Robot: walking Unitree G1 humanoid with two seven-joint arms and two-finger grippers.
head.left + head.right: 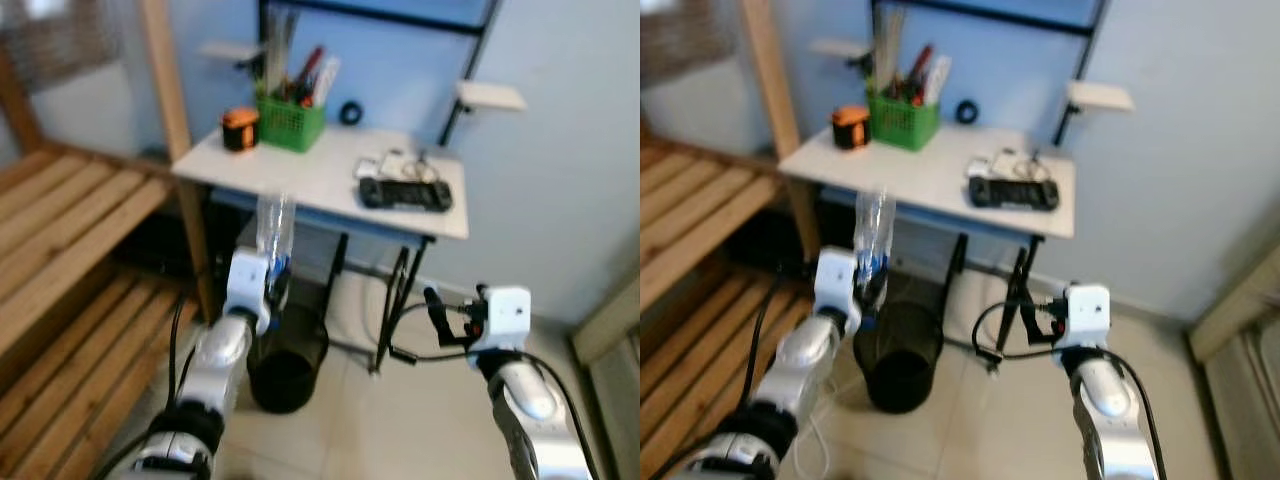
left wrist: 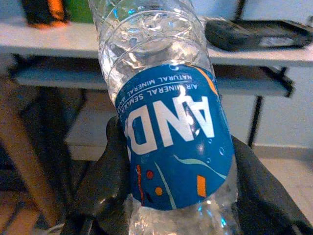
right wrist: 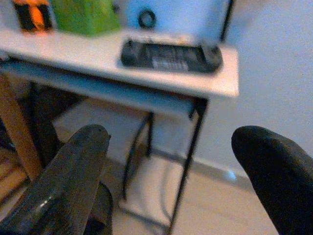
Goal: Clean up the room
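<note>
Desk (image 1: 330, 185) stands at my twelve o'clock, with the black trash bin (image 1: 287, 372) on the floor under its near edge. My left gripper (image 1: 270, 285) pinches a clear water bottle (image 2: 166, 103) upside down just above that bin, so I judge disposal is in hand: lower it over the mouth, then release. My right gripper (image 1: 436, 305) hangs at three o'clock, fingers spread and empty.

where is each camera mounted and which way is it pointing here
Left eye: on the head, looking forward and down at the desk and bin; both arms show, left gripper holding a bottle.
Right eye: beside it, same scene; right gripper is empty.
Left wrist: on the left arm, looking along its fingers at the bottle's blue label.
Right wrist: on the right arm, looking past its spread fingers at the desk.
Shared: every view catches the desk's black gadget.
</note>
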